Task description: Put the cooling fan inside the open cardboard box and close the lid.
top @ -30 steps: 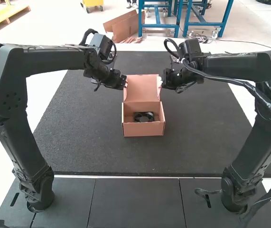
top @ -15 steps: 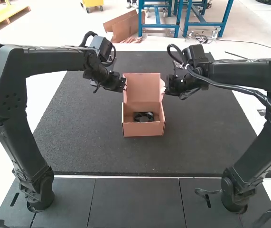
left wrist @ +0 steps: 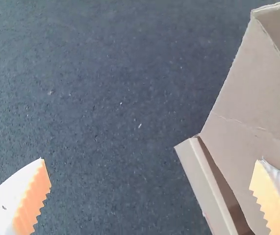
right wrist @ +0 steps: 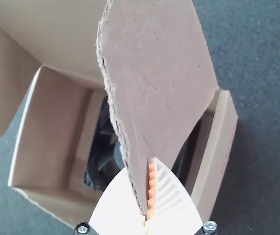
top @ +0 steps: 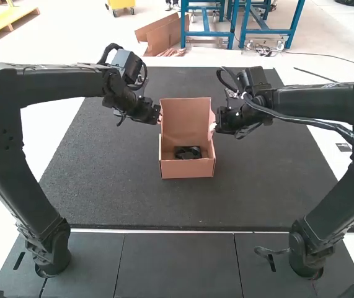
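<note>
Currently the cooling fan (top: 188, 152) is down inside the cardboard box (top: 187, 167), which sits mid black mat (top: 102, 161). The lid (top: 186, 115) stands upright at the box's far side. The right gripper (top: 215, 123) is pinched shut on the lid's right side flap (right wrist: 154, 88), orange pad against the cardboard. The left gripper (top: 155, 113) is at the lid's left edge with its fingers (left wrist: 27, 205) wide apart. The cardboard edge sits between them, not gripped.
</note>
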`<state>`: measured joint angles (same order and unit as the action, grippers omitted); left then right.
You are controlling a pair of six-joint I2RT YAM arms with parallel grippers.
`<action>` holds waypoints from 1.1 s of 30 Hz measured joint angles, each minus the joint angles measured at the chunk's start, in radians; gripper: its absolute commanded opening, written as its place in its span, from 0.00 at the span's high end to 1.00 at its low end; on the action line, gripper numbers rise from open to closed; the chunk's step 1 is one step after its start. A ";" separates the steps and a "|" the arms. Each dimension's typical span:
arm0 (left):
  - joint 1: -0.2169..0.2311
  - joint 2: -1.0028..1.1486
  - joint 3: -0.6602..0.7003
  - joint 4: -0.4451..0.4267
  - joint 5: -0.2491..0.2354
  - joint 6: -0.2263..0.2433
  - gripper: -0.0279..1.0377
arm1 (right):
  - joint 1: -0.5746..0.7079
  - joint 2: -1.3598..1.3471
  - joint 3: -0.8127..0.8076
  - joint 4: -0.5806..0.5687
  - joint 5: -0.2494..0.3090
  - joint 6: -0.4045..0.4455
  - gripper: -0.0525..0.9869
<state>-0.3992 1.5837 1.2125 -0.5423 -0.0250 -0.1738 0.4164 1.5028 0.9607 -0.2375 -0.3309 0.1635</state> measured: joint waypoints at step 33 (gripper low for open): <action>0.000 -0.067 -0.077 -0.015 0.101 -0.016 0.07 | 0.014 -0.026 -0.089 0.019 0.025 -0.002 0.96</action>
<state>-0.3996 1.5169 1.1351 -0.5571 0.0761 -0.1898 0.4309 1.4769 0.8715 -0.2188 -0.3058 0.1612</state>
